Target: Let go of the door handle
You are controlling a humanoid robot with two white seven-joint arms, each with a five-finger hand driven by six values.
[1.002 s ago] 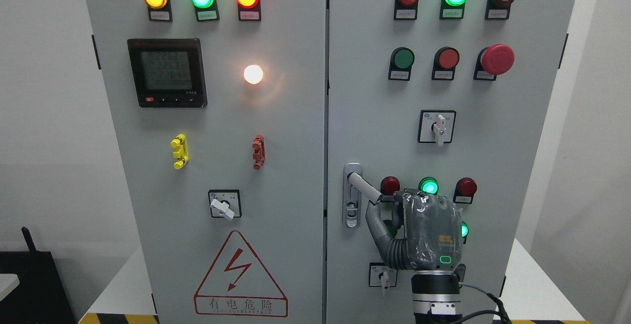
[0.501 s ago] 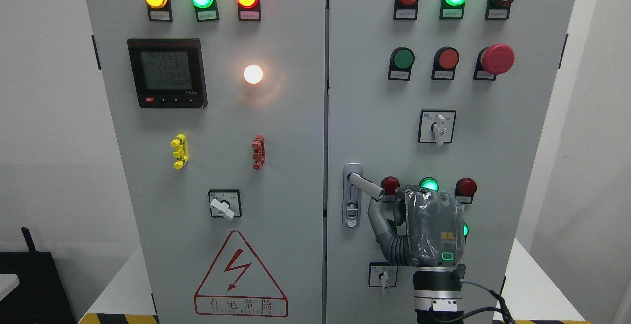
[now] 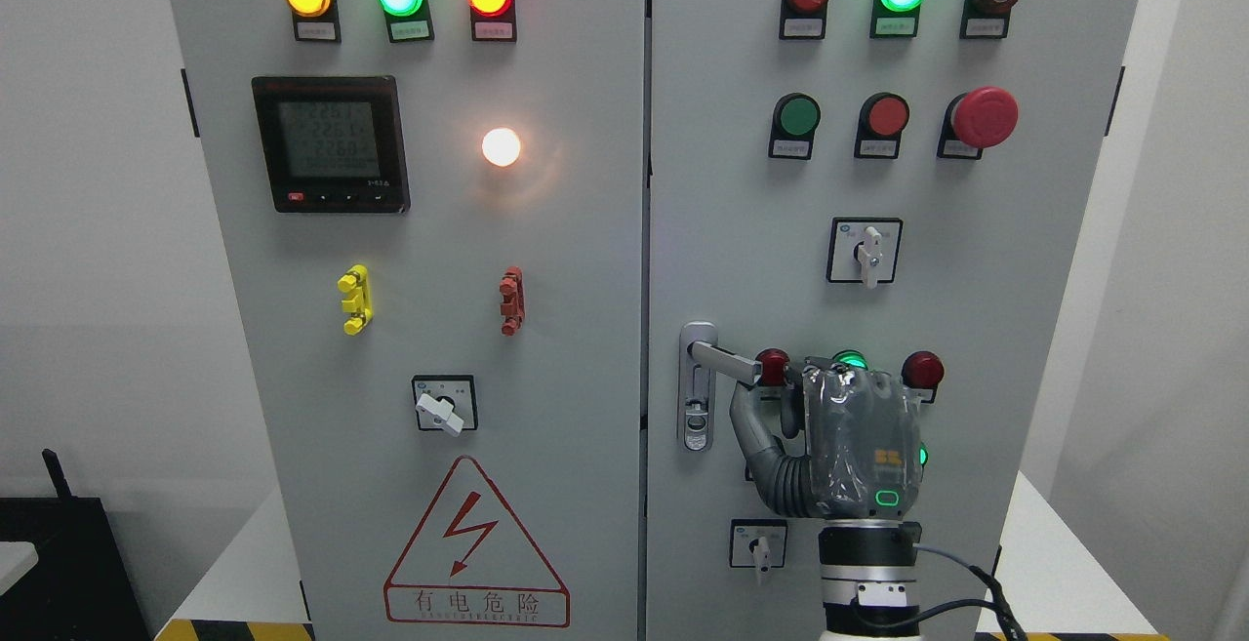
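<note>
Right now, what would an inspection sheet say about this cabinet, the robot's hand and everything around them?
Surface: grey cabinet door, shut.
Job's things: door handle, swung out to the right, its tip by the right hand's thumb.
Clutter: nothing seen.
Grippers: right hand just below the handle, whether it holds it cannot be told; left hand not in view.
Cables: grey cable looping from the wrist.
Surroundings: lit lamps, red emergency button, meter, danger sign, white walls.
</note>
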